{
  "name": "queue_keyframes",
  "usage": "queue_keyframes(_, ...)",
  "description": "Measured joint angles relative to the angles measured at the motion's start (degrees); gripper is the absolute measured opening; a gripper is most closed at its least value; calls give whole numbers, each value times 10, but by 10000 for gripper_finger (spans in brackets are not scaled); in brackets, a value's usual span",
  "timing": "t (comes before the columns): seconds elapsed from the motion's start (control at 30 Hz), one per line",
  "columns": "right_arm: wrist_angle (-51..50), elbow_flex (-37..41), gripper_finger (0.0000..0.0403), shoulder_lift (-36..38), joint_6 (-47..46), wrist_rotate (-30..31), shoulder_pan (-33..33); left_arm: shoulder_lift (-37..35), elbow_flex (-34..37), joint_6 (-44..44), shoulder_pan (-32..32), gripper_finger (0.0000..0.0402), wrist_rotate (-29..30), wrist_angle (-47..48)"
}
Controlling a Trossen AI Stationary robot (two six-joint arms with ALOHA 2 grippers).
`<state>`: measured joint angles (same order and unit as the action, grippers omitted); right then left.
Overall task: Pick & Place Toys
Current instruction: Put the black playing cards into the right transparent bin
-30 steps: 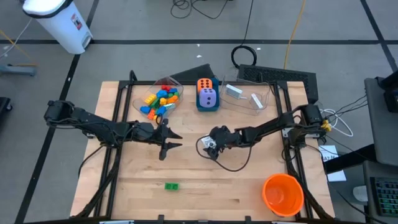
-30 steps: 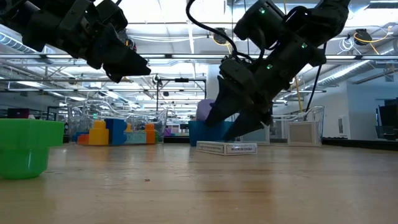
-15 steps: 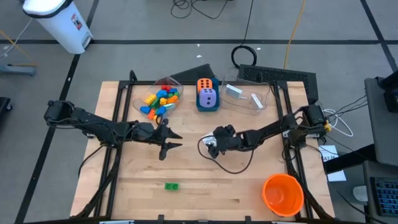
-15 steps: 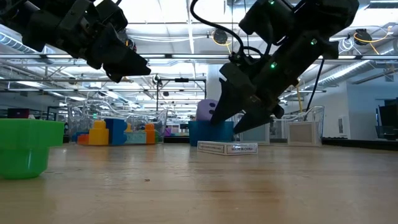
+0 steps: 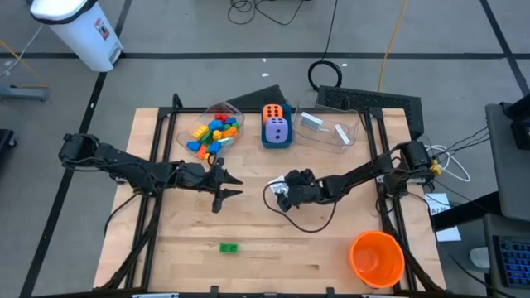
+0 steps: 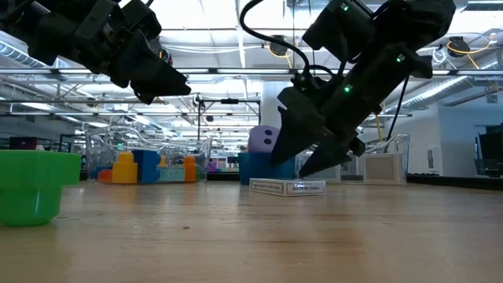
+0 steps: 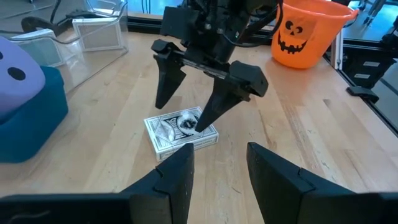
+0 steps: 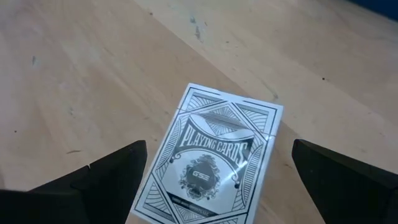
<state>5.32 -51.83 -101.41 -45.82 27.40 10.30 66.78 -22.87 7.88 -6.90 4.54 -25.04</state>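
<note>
High view: right gripper (image 5: 281, 197) sits at frame centre over a white card pack (image 5: 280, 196); left gripper (image 5: 228, 185) waits centre-left. Green brick (image 5: 228, 247) lies lower centre.

Low view: the right gripper's fingers (image 6: 288, 146) are spread wide, poised just above the pack (image 6: 287, 187), not touching.

Left wrist view: left fingers (image 7: 175, 176) are partly apart, holding nothing.

Right wrist view: pack (image 8: 213, 158) lies flat on the table (image 8: 74, 68), centred between the spread fingers.

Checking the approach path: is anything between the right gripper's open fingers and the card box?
No. The right wrist view shows the right gripper open directly over the card box, with only bare wooden table around it.
</note>
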Motion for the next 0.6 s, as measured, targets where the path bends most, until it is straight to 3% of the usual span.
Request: queue_keyframes(0.6, -47, 0, 396, 0, -2, 15, 15, 1, 0, 0, 0, 152, 1, 0)
